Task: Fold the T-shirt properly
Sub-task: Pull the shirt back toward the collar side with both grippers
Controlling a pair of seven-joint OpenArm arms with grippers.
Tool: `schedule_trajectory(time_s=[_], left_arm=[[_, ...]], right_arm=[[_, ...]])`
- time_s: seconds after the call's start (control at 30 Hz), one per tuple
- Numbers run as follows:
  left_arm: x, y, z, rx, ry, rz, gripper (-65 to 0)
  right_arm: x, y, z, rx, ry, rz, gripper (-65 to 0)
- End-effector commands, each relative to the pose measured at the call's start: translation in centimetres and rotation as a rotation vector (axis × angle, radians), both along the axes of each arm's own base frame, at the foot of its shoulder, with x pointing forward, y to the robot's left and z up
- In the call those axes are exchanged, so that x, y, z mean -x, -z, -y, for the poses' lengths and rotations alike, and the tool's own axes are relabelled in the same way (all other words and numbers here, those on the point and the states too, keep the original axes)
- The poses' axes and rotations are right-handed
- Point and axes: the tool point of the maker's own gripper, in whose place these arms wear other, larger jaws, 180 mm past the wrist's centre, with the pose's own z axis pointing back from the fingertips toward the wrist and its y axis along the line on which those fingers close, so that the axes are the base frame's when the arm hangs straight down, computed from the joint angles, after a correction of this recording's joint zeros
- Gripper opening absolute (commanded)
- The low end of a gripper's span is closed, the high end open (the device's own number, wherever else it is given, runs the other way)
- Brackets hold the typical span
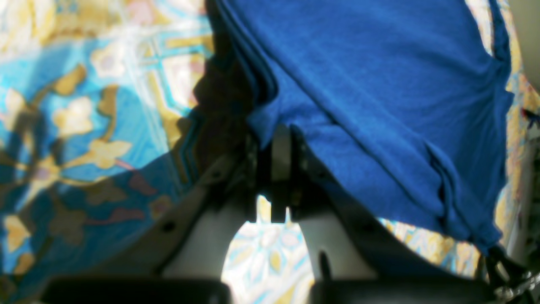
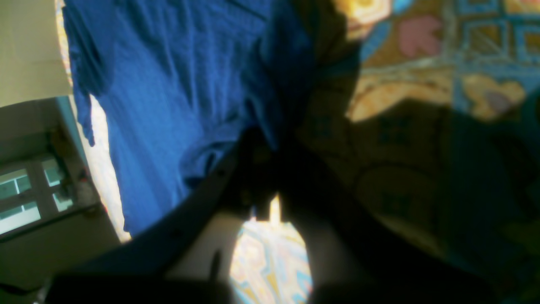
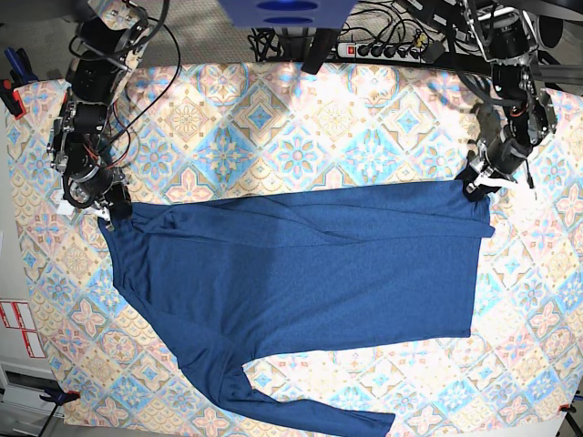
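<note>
The T-shirt (image 3: 301, 273), dark navy blue with long sleeves, lies spread sideways across the patterned tablecloth (image 3: 301, 137). One sleeve (image 3: 301, 405) trails toward the front edge. In the base view my right gripper (image 3: 113, 213) is at the shirt's left top corner and my left gripper (image 3: 480, 188) at its right top corner. The left wrist view shows the left gripper (image 1: 280, 145) shut on a bunched edge of the T-shirt (image 1: 379, 105). In the right wrist view the right gripper (image 2: 263, 169) is dark and in shadow, shut on the T-shirt (image 2: 168, 105) fabric.
A power strip (image 3: 387, 47) and loose cables (image 3: 273, 41) lie along the table's back edge beside a blue device (image 3: 284, 11). Each arm's links stand over a back corner. White sheets with red marks (image 3: 18, 328) lie off the left edge.
</note>
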Motion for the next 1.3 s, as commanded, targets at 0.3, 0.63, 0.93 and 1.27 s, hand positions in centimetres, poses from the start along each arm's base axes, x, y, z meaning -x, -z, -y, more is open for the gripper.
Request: schedule_trajectory(time_s=[0.3, 0.63, 0.93, 1.27], left_arm=[[2.2, -0.8, 0.8, -0.051, 0.09, -0.024, -65.0], [6.8, 1.6, 0.9, -0.047, 0.096, -0.13, -65.0], [10.6, 3.9, 3.5, -0.019, 0.176, -0.23, -65.0], [13.1, 4.4, 2.6, -0.037, 0.183, -0.285, -65.0]], right_arm=[[4.4, -2.3, 3.2, 0.185, -0.032, -0.007, -64.7], [10.7, -2.2, 7.0, 0.242, 0.058, -0.074, -64.7], [14.2, -2.3, 7.4, 0.286, 0.034, -0.123, -64.8], [15.2, -3.4, 8.5, 0.322, 0.053, -0.118, -64.8]])
